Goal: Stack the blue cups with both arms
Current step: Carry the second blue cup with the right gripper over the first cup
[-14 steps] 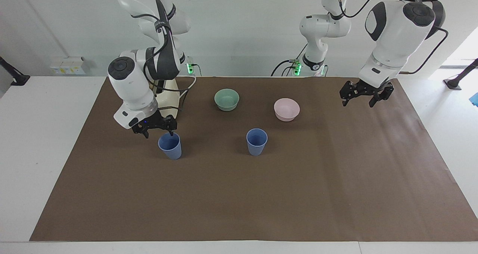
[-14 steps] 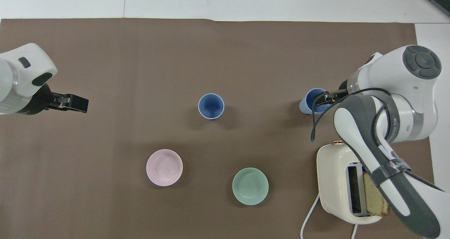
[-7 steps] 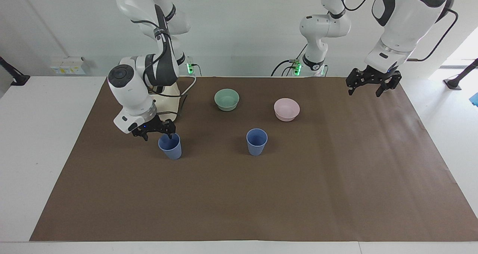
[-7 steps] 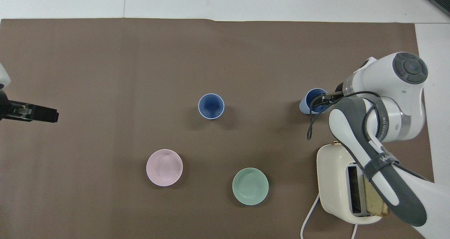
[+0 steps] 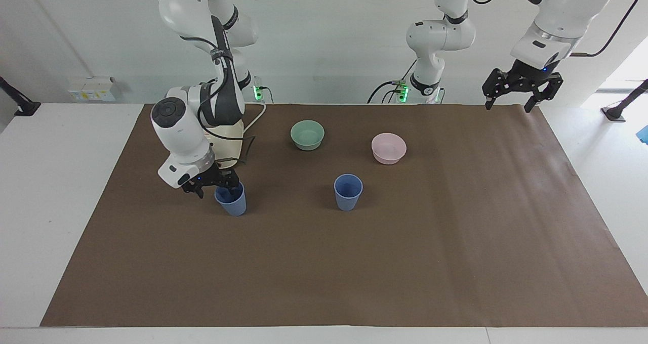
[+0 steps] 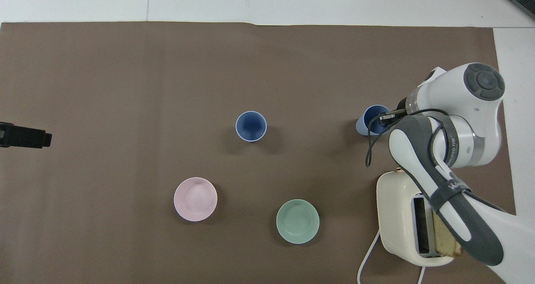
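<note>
Two blue cups stand upright on the brown mat. One blue cup [image 5: 348,192] is mid-table, also seen in the overhead view [image 6: 250,126]. The other blue cup [image 5: 232,203] [image 6: 368,123] stands toward the right arm's end, farther from the robots than the toaster. My right gripper [image 5: 215,188] [image 6: 386,117] is low at this cup's rim and closing, one finger inside the cup and one outside it. My left gripper [image 5: 509,105] is open and empty, raised high over the mat's corner at the left arm's end. Only its tip [image 6: 29,135] shows in the overhead view.
A green bowl [image 5: 307,134] [image 6: 297,221] and a pink bowl [image 5: 389,148] [image 6: 195,199] sit nearer to the robots than the middle cup. A cream toaster [image 5: 230,134] [image 6: 401,217] holding a bread slice [image 6: 445,234] stands by the right arm, its cord trailing.
My right gripper has sunk lower onto the cup's rim; the cup has not moved. My left gripper has risen and drawn back toward its own end of the table.
</note>
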Robot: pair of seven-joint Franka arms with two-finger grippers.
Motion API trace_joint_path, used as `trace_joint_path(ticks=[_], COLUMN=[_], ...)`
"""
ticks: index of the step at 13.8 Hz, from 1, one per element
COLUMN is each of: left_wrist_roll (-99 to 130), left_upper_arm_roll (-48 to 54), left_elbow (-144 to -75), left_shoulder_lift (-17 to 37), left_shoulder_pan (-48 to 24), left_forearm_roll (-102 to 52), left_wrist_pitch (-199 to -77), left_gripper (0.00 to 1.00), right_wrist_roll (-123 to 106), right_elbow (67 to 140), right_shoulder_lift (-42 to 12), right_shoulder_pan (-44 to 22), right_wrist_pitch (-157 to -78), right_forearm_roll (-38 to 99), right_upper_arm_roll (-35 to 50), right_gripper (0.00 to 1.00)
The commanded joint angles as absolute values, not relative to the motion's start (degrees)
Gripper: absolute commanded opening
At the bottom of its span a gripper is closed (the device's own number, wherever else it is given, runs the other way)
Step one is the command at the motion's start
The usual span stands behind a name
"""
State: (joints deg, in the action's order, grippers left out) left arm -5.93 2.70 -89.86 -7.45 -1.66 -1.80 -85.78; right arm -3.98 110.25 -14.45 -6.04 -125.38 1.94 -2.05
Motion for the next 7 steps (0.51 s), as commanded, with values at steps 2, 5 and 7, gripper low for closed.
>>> trace_joint_path(ticks=[2, 5, 7], left_wrist_roll=[-6.0, -6.2, -6.1], left_upper_arm_roll=[2.9, 2.9, 2.9], left_elbow=[-89.3, -90.3, -90.6], left_shoulder_lift=[-7.0, -7.4, -7.4], left_shoulder_pan=[-0.5, -0.5, -0.6], left_forearm_roll=[-2.6, -2.5, -2.4], left_wrist_pitch=[-84.5, -84.0, -83.1], left_gripper=[1.0, 1.0, 1.0], right_wrist_roll=[-5.3, -0.3, 4.6], right_elbow=[109.8, 105.7, 100.7], right_shoulder_lift=[-14.9, -15.0, -15.0], right_shoulder_pan=[-6.2, -8.2, -10.6], right_wrist_pitch=[-127.0, -125.1, -119.4], right_forearm_roll=[2.9, 2.8, 3.1], right_upper_arm_roll=[-1.8, -1.7, -1.7], right_gripper=[0.0, 0.0, 0.0])
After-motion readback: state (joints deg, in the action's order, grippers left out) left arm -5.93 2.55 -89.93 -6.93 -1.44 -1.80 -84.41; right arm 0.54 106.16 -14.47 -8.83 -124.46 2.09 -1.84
